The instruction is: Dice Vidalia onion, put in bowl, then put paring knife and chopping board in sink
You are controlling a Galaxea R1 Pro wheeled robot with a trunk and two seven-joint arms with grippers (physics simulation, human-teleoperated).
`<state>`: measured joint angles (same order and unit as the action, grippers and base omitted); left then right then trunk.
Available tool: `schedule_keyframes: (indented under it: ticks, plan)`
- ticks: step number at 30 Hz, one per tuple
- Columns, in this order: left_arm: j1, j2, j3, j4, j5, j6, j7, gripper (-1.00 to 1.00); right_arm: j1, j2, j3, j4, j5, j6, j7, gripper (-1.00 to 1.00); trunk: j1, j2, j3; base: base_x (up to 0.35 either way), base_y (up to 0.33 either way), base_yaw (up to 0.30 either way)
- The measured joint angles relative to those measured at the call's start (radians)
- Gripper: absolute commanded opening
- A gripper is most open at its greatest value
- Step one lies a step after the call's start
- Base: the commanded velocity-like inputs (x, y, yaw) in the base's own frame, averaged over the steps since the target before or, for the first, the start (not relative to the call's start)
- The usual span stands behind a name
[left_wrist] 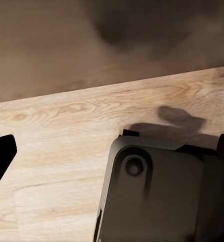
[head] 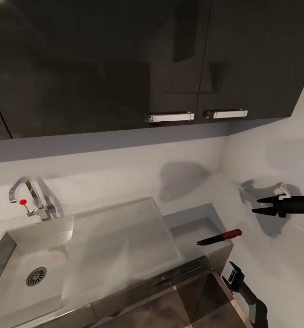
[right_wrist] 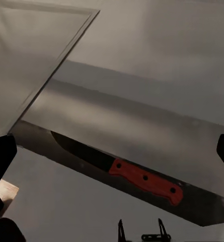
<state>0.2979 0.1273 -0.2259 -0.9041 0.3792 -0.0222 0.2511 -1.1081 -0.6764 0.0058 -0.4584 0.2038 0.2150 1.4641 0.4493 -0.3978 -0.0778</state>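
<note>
The paring knife, dark blade and red handle, lies flat at the right end of the grey countertop, blade toward the sink. My right gripper hovers open above and to the right of the knife, clear of it, its fingers pointing left. My left gripper hangs open low beside the cabinet front, facing the floor, with nothing in it. The part of the sink basin that I see holds nothing. The Vidalia onion, chopping board and bowl are out of view.
A faucet with a red knob stands behind the sink. Dark upper cabinets hang overhead. A white wall closes the counter's right end. Under the left gripper are the wooden floor and a dark robot part.
</note>
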Motion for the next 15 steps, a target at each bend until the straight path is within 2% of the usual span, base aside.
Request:
schedule_keyframes:
  ticks: [3,5,7,10,15]
  plan:
    - [0.000,0.000,0.000,0.002,0.000,0.000,0.000,1.00,0.000,0.001,0.003,0.006,0.028,0.000,-0.002,1.00,0.000,0.000,0.000,0.000,0.000,0.000]
    - [0.000,0.000,0.001,0.012,0.000,0.000,0.000,1.00,0.000,0.006,0.006,0.026,0.074,0.000,-0.005,1.00,0.000,0.000,0.000,0.000,0.000,0.000]
    - [0.000,0.000,0.001,0.020,0.000,0.000,0.000,1.00,0.000,0.024,0.008,0.046,0.124,0.000,-0.007,1.00,0.000,0.000,0.000,0.000,0.000,0.000]
    - [0.000,0.000,0.002,0.023,0.000,0.000,0.000,1.00,0.000,0.038,0.008,0.054,0.144,0.000,-0.009,1.00,0.000,0.000,0.000,0.000,0.000,0.000]
    - [0.000,0.000,0.002,0.024,0.000,0.000,0.000,1.00,0.000,0.045,0.008,0.058,0.152,0.000,-0.009,1.00,0.000,0.000,0.000,0.000,0.000,0.000]
